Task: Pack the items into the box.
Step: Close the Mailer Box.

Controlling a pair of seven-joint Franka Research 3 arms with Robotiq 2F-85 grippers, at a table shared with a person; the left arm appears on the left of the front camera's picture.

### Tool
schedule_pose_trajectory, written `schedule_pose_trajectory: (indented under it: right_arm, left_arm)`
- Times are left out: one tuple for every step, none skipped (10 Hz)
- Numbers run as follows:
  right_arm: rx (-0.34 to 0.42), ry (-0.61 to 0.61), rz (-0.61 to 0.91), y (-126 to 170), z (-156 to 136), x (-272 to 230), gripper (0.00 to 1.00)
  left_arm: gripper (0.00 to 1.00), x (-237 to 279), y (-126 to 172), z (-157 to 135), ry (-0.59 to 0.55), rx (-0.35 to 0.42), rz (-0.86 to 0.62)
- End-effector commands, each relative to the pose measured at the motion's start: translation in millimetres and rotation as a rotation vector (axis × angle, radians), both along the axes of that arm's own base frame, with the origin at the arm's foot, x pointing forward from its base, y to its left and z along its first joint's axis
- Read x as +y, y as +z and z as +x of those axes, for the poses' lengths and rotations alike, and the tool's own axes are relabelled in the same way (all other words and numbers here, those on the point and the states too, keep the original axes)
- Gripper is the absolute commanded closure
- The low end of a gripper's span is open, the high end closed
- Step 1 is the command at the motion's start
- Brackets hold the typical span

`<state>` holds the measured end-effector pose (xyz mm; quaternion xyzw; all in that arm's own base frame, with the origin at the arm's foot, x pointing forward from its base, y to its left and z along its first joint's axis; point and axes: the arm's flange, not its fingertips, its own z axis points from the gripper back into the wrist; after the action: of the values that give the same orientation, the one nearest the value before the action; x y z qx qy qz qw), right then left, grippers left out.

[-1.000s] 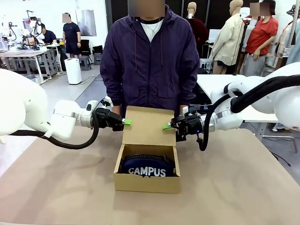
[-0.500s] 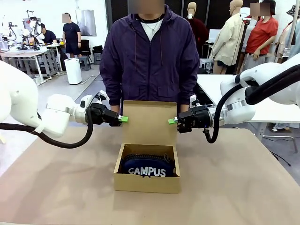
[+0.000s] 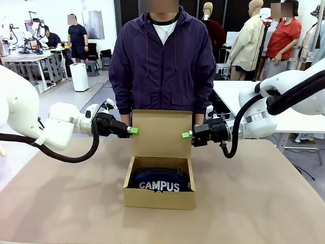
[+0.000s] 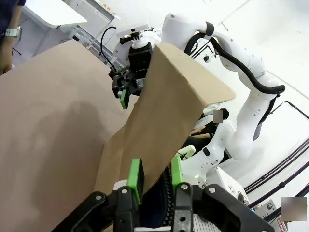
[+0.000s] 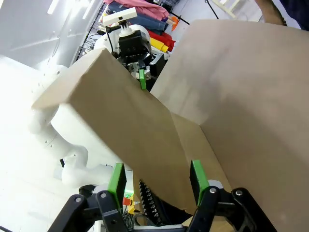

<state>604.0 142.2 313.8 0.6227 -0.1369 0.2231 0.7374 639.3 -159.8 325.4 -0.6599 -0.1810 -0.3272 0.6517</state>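
Box point(image 3: 159, 189) mid-table, pouch point(image 3: 159, 182) inside, lid point(image 3: 162, 133) upright. Left gripper point(image 3: 132, 130) at lid's left edge, right gripper point(image 3: 186, 134) at right edge. Both part-open straddling the edges; can't tell if clamped.

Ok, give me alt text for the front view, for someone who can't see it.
Two pincers, left and right, meet the side edges of the upright flap lid of a small brown cardboard box on a brown table. A navy zipped "CAMPUS" pouch lies inside; a person in a purple jacket stands behind.
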Motion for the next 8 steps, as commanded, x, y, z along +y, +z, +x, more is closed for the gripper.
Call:
schedule_pose_trajectory:
  right_arm:
    - [0.001,-0.001,-0.002,-0.8,-0.4,0.6,0.29]
    - [-0.085,0.069,0.000,7.0,-1.9,5.8,0.29]
    - [-0.167,0.064,0.002,15.7,-6.8,6.9,0.29]
    - [-0.269,0.081,0.000,21.7,-18.1,6.8,0.29]
    - [-0.350,0.085,0.010,23.6,-28.3,7.3,0.29]
    - [-0.417,0.094,0.009,22.6,-38.0,8.6,0.29]
    - [-0.473,0.089,0.005,21.8,-47.9,10.1,0.29]
    - [-0.534,0.081,-0.011,22.3,-58.5,10.9,0.29]
  left_arm:
    - [0.67,0.9,3.9,-1.1,0.001,-0.004,0.000]
    - [0.67,-6.3,8.1,-7.0,-0.039,-0.100,0.010]
    - [0.67,-10.3,12.6,-11.8,-0.041,-0.181,-0.001]
    - [0.67,-10.6,18.8,-20.3,-0.055,-0.287,-0.025]
    - [0.67,-9.9,23.9,-27.9,-0.070,-0.370,-0.036]
    - [0.67,-10.3,27.3,-34.9,-0.080,-0.426,-0.010]
    - [0.67,-10.7,30.0,-42.5,-0.099,-0.461,0.020]
    - [0.67,-9.8,32.0,-50.8,-0.109,-0.501,0.046]
